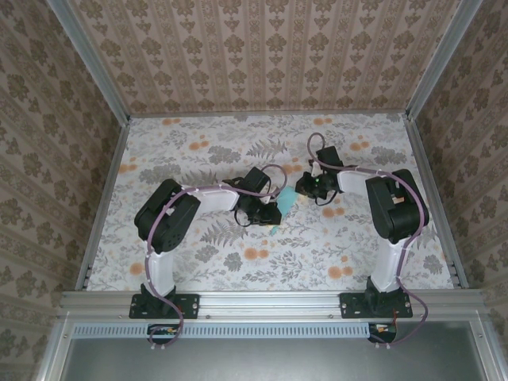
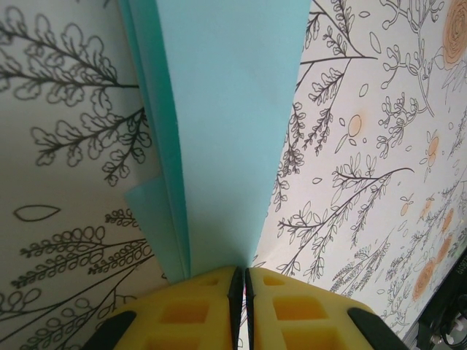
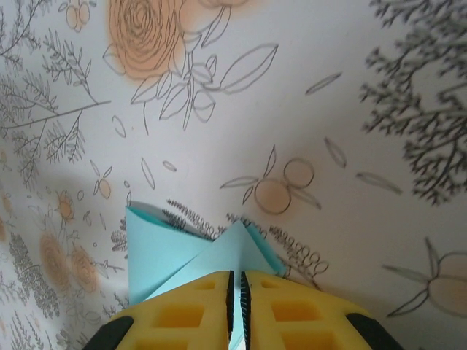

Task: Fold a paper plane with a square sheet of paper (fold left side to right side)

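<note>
Two arm bases point(image 1: 164, 304) stand at the near edge of the flowered counter point(image 1: 238, 262). At mid-counter the left hand point(image 2: 242, 271) is narrowed to a pinch on one end of the folded turquoise paper point(image 2: 226, 109). Its yellow fingers point(image 2: 197, 306) press the layers together, and the paper runs away from them as a long strip over the counter. Just beyond and to the right, the right hand point(image 3: 236, 277) is closed over the paper's other end, where folded flaps meet in a shallow V. The paper spans the small gap between both hands. Patterned walls point(image 1: 262, 48) enclose the far side.
</note>
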Tool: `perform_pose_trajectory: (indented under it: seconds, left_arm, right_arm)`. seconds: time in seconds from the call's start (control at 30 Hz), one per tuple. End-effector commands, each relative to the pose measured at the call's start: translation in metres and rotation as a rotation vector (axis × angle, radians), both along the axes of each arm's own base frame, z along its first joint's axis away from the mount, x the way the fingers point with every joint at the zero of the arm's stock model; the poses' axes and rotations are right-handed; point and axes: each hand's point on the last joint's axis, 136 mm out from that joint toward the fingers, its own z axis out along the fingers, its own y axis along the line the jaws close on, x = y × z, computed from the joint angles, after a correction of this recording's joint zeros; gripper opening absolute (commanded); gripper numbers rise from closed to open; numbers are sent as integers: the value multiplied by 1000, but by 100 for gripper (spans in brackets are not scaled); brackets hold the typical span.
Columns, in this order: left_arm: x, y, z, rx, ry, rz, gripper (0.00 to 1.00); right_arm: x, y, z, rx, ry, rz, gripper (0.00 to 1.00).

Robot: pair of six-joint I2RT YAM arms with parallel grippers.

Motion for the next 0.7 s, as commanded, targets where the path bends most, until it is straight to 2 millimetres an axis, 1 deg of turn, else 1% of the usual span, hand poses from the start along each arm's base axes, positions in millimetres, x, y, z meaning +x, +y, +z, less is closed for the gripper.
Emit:
perform_pose_trajectory:
  seconds: [0.0, 0.13, 0.23, 0.3, 0.4, 0.47, 0.53, 0.6, 0.67]
  left_arm:
    - [-36, 36, -46, 198, 147, -4, 15]
    - [-36, 36, -47, 198, 146, -4, 15]
    - [-35, 36, -46, 197, 144, -5, 15]
    - [-35, 35, -46, 194, 143, -5, 15]
    - [-35, 36, -45, 195, 140, -3, 15]
    - [-34, 35, -45, 193, 137, -3, 15]
    - [-35, 35, -44, 193, 135, -5, 15]
    - [-35, 35, -44, 194, 134, -4, 15]
    - [-35, 35, -44, 194, 134, -5, 15]
  right_arm:
    - [11, -20, -9, -70, -2, -32, 15]
    - [21, -28, -7, -70, -12, -53, 15]
    - [28, -29, -2, -70, -25, -49, 15]
    - [33, -30, 7, -72, -42, -50, 16]
    - [36, -29, 28, -61, -83, -52, 16]
    - [31, -26, 42, -44, -102, -46, 16]
    - [21, -22, 55, -30, -117, -39, 16]
    - [6, -13, 62, -1, -115, -30, 16]
    - [-10, -1, 61, 46, -102, -28, 16]
